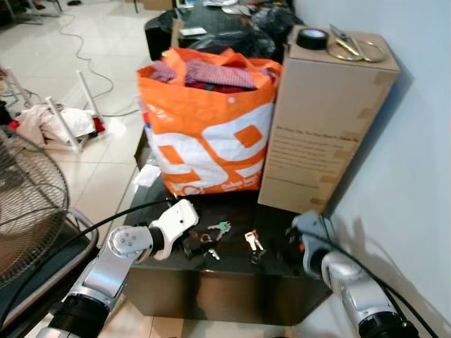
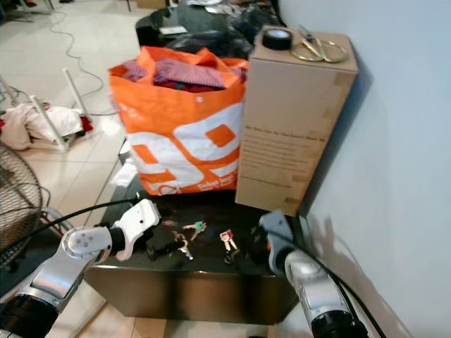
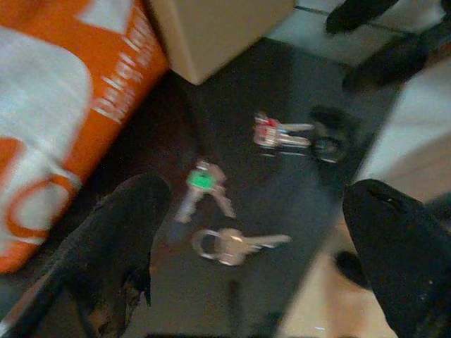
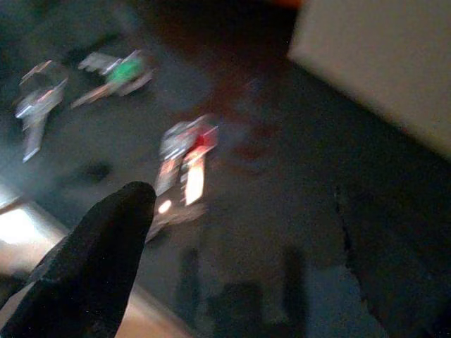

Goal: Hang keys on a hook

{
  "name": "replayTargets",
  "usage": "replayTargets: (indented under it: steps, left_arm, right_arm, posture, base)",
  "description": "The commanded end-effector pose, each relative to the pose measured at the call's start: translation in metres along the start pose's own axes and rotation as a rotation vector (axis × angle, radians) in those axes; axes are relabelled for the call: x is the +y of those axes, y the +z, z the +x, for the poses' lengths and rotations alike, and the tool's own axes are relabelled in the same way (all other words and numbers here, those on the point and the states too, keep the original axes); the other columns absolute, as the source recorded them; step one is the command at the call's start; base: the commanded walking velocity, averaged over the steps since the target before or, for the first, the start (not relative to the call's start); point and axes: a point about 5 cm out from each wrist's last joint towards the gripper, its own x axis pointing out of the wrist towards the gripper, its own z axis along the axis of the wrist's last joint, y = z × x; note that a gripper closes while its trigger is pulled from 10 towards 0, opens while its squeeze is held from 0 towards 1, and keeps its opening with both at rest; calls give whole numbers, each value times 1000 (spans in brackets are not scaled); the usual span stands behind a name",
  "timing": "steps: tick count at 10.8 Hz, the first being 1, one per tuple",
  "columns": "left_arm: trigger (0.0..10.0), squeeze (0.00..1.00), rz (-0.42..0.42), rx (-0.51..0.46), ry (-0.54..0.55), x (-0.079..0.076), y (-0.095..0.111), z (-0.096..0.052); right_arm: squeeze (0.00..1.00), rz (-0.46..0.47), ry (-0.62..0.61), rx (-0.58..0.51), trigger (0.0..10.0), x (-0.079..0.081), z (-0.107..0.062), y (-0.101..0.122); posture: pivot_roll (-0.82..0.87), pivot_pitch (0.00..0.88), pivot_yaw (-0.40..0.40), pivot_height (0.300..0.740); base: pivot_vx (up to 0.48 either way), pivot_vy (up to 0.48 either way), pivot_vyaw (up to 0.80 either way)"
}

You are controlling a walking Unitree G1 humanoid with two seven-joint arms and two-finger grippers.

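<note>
Keys lie in three small bunches on the dark desk (image 1: 232,282), near its front edge: a green-tagged bunch (image 1: 220,227), a red-tagged bunch (image 1: 252,241) just to its 3 o'clock, and a plain silver key on a ring (image 3: 232,244) toward 7 o'clock from the green one.

Left hand (image 1: 192,246): low over the desk, just at 9 o'clock of the keys, fingers spread wide, nothing between them; the wrist view has the silver key and the green bunch in the gap.

Right hand (image 1: 292,236): at 3 o'clock of the red bunch, fingers apart, empty.

Behind the keys, at 12 o'clock: orange-and-white bag (image 1: 208,127) stuffed with clothes, white lettering along its lower edge, too blurred to read. Beside it, a tall cardboard box (image 1: 320,120) with a printed text block, illegible. On the box top: black tape roll (image 1: 311,39) and scissors (image 1: 349,44).

Fan grille (image 1: 28,204) at 9 o'clock on the floor.
</note>
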Motion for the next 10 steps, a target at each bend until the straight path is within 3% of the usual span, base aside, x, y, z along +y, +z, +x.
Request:
replayTargets:
  steps: [1,3,4,7,10]
  left_arm:
    - [10000,0,-12,-22,-36,0,9,1]
    - [10000,0,-15,4,-31,1,7,-1]
    - [10000,0,1,21,-10,2,3,-4]
    - [10000,0,-2,36,-48,-14,-1,-15]
    - [10000,0,-10,62,-29,-19,-6,-22]
  right_arm:
    - [1000,-21,43,19,10000,1,1,2]
    - [1000,-19,54,45,10000,1,6,3]
    - [0,10,49,71,10000,3,11,2]
    - [0,106,128,97,10000,13,12,-5]
    - [0,146,178,55,10000,25,14,0]
  posture:
    - [-129,0,9,740]
    - [-123,0,-5,740]
    - [-109,0,-20,740]
    - [-89,0,-44,740]
    - [-73,0,-70,740]
  base:
    - [0,0,0]
    - [0,0,0]
    - [0,0,0]
    - [0,0,0]
    - [0,0,0]
